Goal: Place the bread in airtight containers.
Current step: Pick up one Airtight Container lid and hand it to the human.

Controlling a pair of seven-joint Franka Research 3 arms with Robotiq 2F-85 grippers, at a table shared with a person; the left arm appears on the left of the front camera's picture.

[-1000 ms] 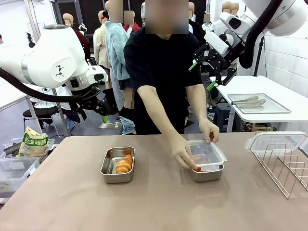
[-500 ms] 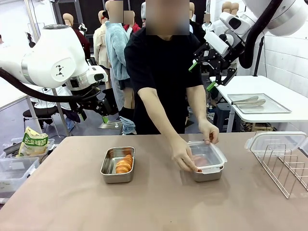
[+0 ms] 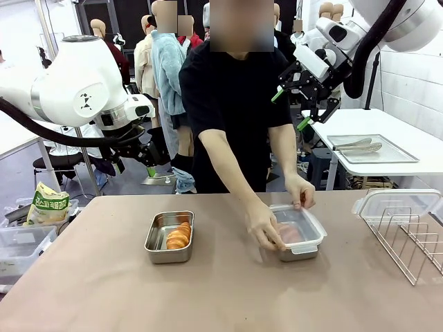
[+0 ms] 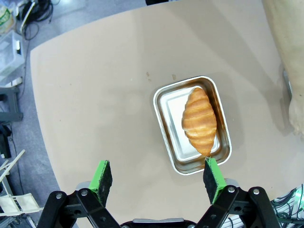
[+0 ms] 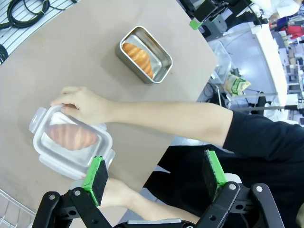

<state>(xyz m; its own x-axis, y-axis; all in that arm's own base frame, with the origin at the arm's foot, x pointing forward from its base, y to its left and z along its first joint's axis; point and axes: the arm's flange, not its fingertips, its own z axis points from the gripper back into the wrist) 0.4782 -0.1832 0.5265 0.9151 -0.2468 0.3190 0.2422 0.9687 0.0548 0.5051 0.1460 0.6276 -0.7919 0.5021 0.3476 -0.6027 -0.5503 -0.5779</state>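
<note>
The left gripper (image 4: 156,176) hung empty with its green pads spread wide, looking straight down on the open steel tin (image 4: 164,102). The tin lay well below it, a little toward one pad and not centred under the gap. Its long sides ran across the line joining the pads. The right gripper (image 5: 154,175) was just as wide and empty, high above the person's forearm.

On the tabletop (image 3: 104,290), the open tin sat left of the middle, about halfway between the near and far edges, with its long axis running near to far. One croissant roll (image 3: 178,236) lay in it along the same axis, against the wall facing the table's middle. It was golden-orange, glossy and ridged across, tapering to both tips, and it left bare steel beside it.

Right of the middle, the lidded steel tin (image 3: 299,250) held a second roll (image 5: 71,135), seen pale through its clear lid (image 3: 304,223). The person's hands (image 3: 266,229) pressed on that lid, one at the corner toward the open tin and one at the far rim.

At the right edge, another clear lid (image 3: 396,200) rested on the wire rack (image 3: 408,242). By my reading the open tin needed only its lid. The left arm was nearer the tin, and the right arm nearer that lid.
</note>
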